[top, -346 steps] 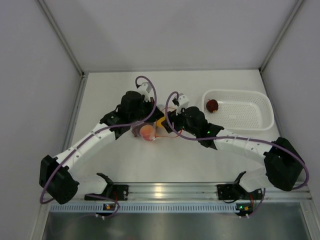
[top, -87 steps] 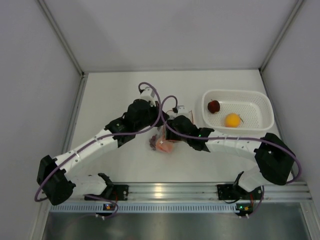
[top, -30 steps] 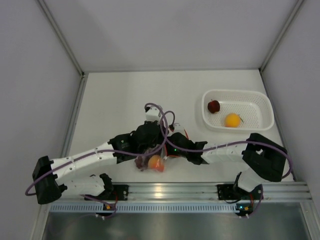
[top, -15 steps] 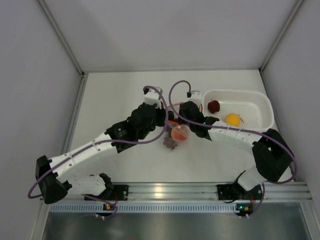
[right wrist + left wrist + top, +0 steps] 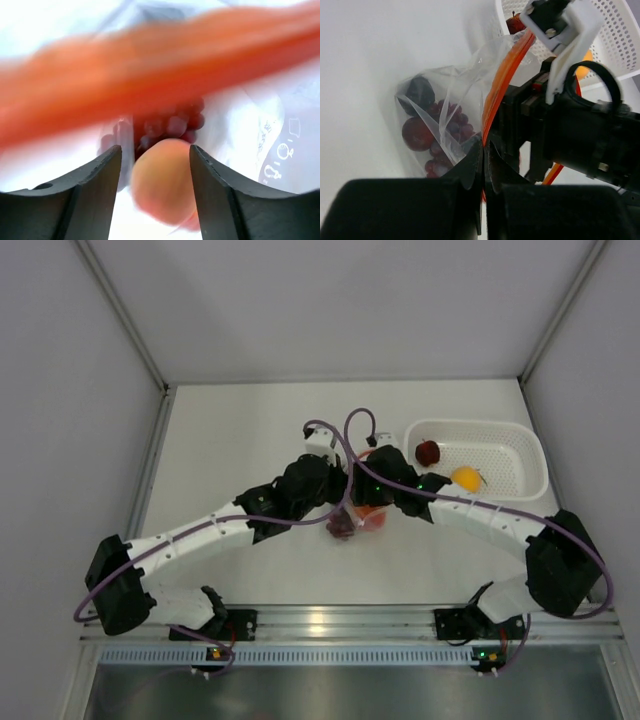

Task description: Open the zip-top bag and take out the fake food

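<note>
The clear zip-top bag (image 5: 451, 95) hangs below my left gripper (image 5: 485, 147), which is shut on its orange zip strip (image 5: 507, 75). A grape bunch (image 5: 454, 125) and dark red pieces (image 5: 416, 134) lie in the bag's bottom. In the right wrist view the strip (image 5: 150, 85) crosses blurred in front. My right gripper (image 5: 155, 155) reaches into the bag's mouth, its fingers open around the orange-red peach (image 5: 165, 185), which is blurred with a gap beside it. Grapes (image 5: 172, 125) show behind it. From above, both grippers meet over the bag (image 5: 345, 525) mid-table.
The white perforated basket (image 5: 530, 455) stands at the back right, close to the right arm. It holds a dark red fruit (image 5: 427, 451) and an orange-yellow round fruit (image 5: 465, 477). Walls bound the table at left, right and back.
Over the last second both arms carried the bag from near the front edge back toward the table's middle, then slightly right. The right gripper's fingers are still open around the peach.
</note>
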{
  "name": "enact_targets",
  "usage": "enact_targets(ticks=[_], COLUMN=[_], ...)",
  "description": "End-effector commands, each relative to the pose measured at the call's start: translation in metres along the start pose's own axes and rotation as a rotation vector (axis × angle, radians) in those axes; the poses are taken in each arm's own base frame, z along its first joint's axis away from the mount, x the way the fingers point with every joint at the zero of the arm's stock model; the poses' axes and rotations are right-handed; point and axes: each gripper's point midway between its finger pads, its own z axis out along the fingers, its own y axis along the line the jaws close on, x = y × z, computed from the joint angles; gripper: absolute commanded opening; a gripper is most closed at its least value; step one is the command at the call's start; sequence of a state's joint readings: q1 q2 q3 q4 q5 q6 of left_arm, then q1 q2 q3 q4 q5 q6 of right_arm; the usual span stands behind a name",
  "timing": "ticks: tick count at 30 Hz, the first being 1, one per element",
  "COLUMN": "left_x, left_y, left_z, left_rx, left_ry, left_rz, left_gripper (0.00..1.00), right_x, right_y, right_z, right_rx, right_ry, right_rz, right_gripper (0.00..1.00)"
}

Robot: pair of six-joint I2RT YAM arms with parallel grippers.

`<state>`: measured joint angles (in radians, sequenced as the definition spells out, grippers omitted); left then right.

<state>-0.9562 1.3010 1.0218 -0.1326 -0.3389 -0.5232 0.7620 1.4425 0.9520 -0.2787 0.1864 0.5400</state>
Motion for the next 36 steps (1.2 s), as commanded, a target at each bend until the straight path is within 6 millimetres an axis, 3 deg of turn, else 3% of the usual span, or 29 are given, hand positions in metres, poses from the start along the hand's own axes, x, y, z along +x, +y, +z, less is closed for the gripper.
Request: enact_targets(ticks=[1,5,8,11,18,26,34,36], left_x=[-0.005,-0.001,0.003,0.005,0.013,0.027,0.036,0.037], left_y=[-0.015,-0.020,-0.026,-0.032,-0.031,-0.025,-0.033,-0.034], left_z=[0.001,0.002,0.003,0.003,0.009,0.015,0.018,0.017], left_rx=[0.063,0.086,0.111,0.139,0.135,0.104,0.119,0.123], left_ry=[-0.018,0.003,0.025,0.038,0.062,0.086,0.113,0.116], left_rz=[-0.087,-0.092,-0.102,-0.110,-0.115,-0.121,-0.113,-0.112], left_gripper=[0.00,0.00,0.00,0.00,0.00,0.00,0.00,0.00], right_x=[-0.010,0.004,0.017,0.028,0.041,0.081,0.109,0.114], right_y=[0.019,0.002,-0.020,-0.029,-0.027,-0.025,-0.037,-0.039], right_z=[-0.031,-0.037,-0.030,-0.022,-0.016,-0.017,-0.003,-0.001], right_rx=[-0.126,-0.079,0.019,0.052,0.030,-0.024,0.029,0.038], right_ry=[0.000,0.033,0.052,0.056,0.078,0.186,0.223,0.241], right_rz=[-0.006,-0.041,-0.051,-0.038,0.000,-0.004,0.028,0.021], right_gripper=[0.58,0.63,0.64,0.62,0.60,0.76,0.78,0.88])
